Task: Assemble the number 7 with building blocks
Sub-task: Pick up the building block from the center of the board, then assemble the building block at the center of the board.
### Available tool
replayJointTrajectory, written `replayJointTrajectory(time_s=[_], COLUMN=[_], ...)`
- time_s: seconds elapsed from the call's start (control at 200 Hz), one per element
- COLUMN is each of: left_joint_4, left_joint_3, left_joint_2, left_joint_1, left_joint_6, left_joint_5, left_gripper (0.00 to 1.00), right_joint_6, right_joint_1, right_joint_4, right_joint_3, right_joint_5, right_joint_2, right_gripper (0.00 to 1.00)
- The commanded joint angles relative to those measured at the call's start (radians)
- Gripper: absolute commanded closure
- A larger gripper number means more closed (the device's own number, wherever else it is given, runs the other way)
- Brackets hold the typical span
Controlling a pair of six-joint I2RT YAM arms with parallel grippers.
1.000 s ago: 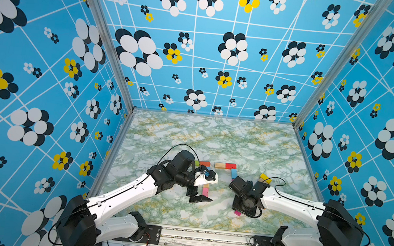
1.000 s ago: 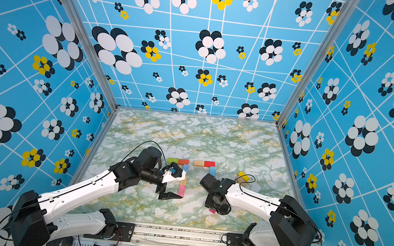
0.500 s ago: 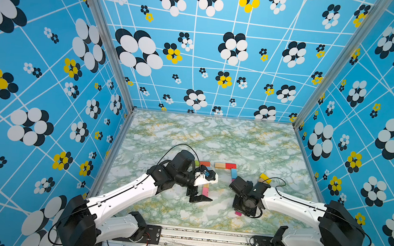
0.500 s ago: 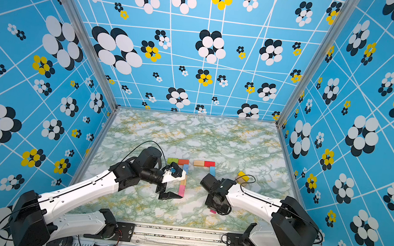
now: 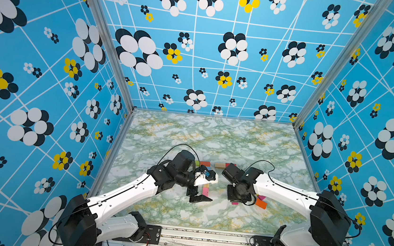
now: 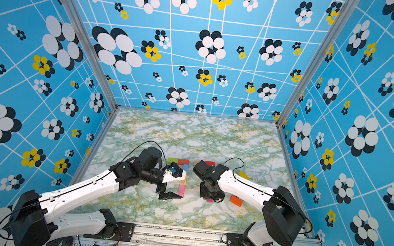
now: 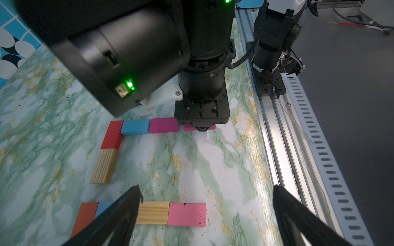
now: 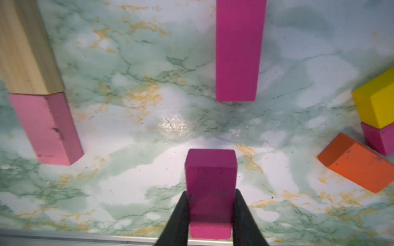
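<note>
My right gripper is shut on a magenta block, low over the table, in line with a lying magenta block and a gap short of it. In the left wrist view that row runs wood, red, blue, magenta, then the held block. My left gripper hangs open over the other figure's wood block and pink block. In a top view that figure shows green, red, blue.
Loose blocks lie to the right of the right gripper: orange, yellow and another magenta. The metal rail runs along the table's front edge, close behind both grippers. The patterned walls enclose the table.
My right gripper has shut on the magenta block and carried it a little toward the row; its wrist now covers the blue block in the top views. The left arm has not moved.
</note>
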Motion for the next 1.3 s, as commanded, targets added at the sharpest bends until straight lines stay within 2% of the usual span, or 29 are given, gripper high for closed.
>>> replayJointTrajectory(time_s=[0.0, 0.335, 1.294], left_joint_4=[-0.015, -0.014, -0.015], left_joint_3=[-0.009, -0.008, -0.008], left_joint_2=[0.01, 0.024, 0.031], left_joint_1=[-0.005, 0.002, 0.013], left_joint_6=[0.015, 0.017, 0.021], left_joint_5=[-0.004, -0.004, -0.005], left_gripper=[0.01, 0.01, 0.01], right_joint_6=[-0.082, -0.132, -0.162], right_joint_1=[-0.026, -0.088, -0.132], right_joint_4=[-0.045, -0.005, 0.072], right_joint_3=[0.001, -0.01, -0.006], right_joint_5=[-0.004, -0.032, -0.065], right_joint_2=[0.026, 0.079, 0.198], right_gripper=[0.74, 0.74, 0.74])
